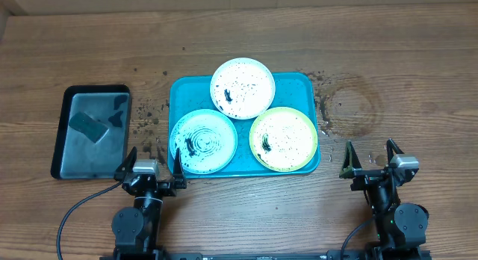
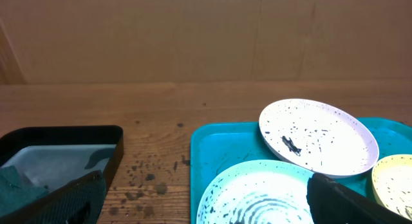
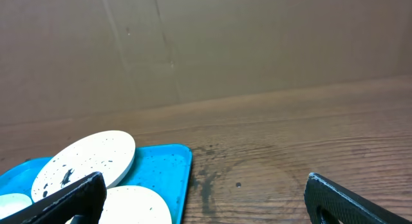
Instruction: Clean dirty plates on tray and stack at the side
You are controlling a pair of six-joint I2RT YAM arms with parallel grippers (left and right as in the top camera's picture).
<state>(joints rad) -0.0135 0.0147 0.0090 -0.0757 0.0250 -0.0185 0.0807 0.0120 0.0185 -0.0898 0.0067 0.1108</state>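
Note:
Three dirty plates lie on the teal-blue tray [image 1: 295, 84]. The white-rimmed plate [image 1: 243, 88] is at the back, the light teal plate [image 1: 203, 141] front left, the lime green plate [image 1: 283, 139] front right. All have dark specks. My left gripper [image 1: 154, 161] stands open at the tray's front left corner, nothing between its fingers. In the left wrist view the teal plate [image 2: 257, 195] lies just ahead, between the fingers [image 2: 77, 201]. My right gripper [image 1: 370, 157] is open over bare wood, right of the tray. The right wrist view shows the tray's corner [image 3: 164, 163] and the white plate [image 3: 87, 159].
A black-rimmed grey tray [image 1: 97, 88] holding a dark green sponge [image 1: 88, 127] and some water sits at the left. Dirt specks [image 1: 146, 118] dot the wood between the two trays. A damp ring stain [image 1: 351, 107] marks the table right of the tray.

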